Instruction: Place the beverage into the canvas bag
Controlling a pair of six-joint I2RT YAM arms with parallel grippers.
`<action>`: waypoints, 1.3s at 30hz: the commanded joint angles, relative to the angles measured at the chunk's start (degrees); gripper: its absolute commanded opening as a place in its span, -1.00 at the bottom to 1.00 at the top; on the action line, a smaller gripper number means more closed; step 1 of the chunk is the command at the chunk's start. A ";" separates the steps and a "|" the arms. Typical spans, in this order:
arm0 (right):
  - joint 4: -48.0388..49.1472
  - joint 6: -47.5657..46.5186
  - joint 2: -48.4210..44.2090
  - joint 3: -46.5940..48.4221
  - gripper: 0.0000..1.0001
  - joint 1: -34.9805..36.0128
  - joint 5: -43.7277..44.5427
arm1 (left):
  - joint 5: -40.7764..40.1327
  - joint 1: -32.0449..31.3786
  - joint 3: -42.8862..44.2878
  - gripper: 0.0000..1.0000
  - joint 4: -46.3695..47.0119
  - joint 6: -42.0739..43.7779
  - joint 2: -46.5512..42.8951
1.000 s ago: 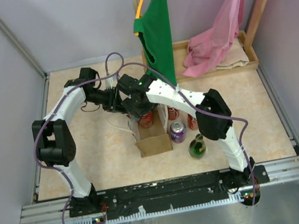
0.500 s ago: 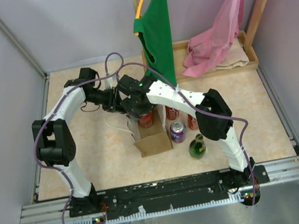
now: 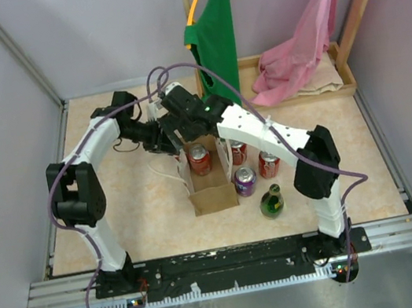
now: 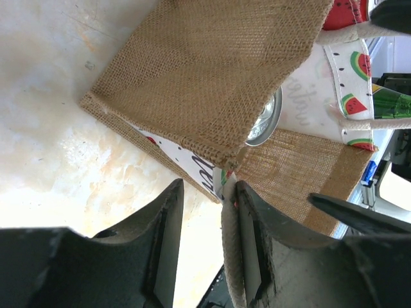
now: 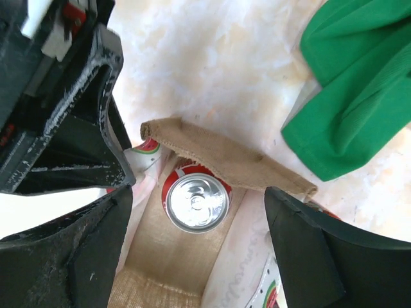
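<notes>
Three red cans, one purple can, one green bottle, one canvas bag

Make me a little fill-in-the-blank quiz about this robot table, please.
1. Inside the canvas bag stands one can, coloured ____.
2. The right gripper, straight above that can, has its jaws ____.
3. Outside the bag, the bottle near the table's front edge is ____.

Missing words: red; open; green.

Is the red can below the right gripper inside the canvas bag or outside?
Inside. In the right wrist view the red can stands upright on the brown floor of the canvas bag, walls around it.
</notes>
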 commanded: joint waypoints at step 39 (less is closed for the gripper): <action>-10.33 10.85 -9.68 -10.18 0.66 -18.53 -3.48 | -1.34 -1.84 5.18 -0.03 -1.30 -0.77 1.51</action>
